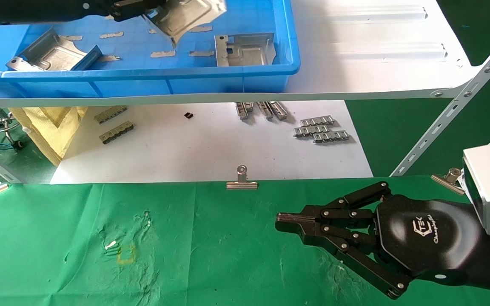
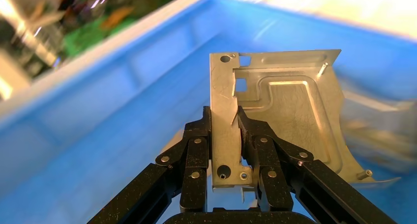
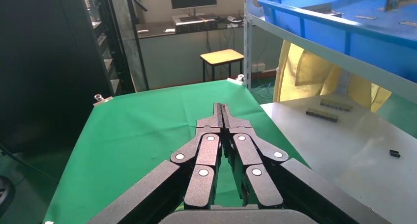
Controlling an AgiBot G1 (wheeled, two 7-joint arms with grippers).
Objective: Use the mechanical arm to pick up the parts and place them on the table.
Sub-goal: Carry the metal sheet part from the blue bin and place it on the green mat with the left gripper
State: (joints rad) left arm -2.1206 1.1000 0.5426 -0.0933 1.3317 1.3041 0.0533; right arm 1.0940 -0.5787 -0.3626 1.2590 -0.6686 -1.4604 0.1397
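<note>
- Carrying toward your green desk [image 1: 228,255] risks snagging the blue bin [image 1: 151,76] wall below your left pincer [image 2: 235,117].
- Its fingers clamp only one folded edge of the part [image 2: 275,116]; a swing could twist it loose.
- Your right pincer [image 1: 280,222], fingers together, idles above the desk.

White logo on the black palm of the right tool [image 1: 289,224]: a hexagonal mark lettered "TEK" with script beneath, seemingly "Changingtek"; no other legible text
</note>
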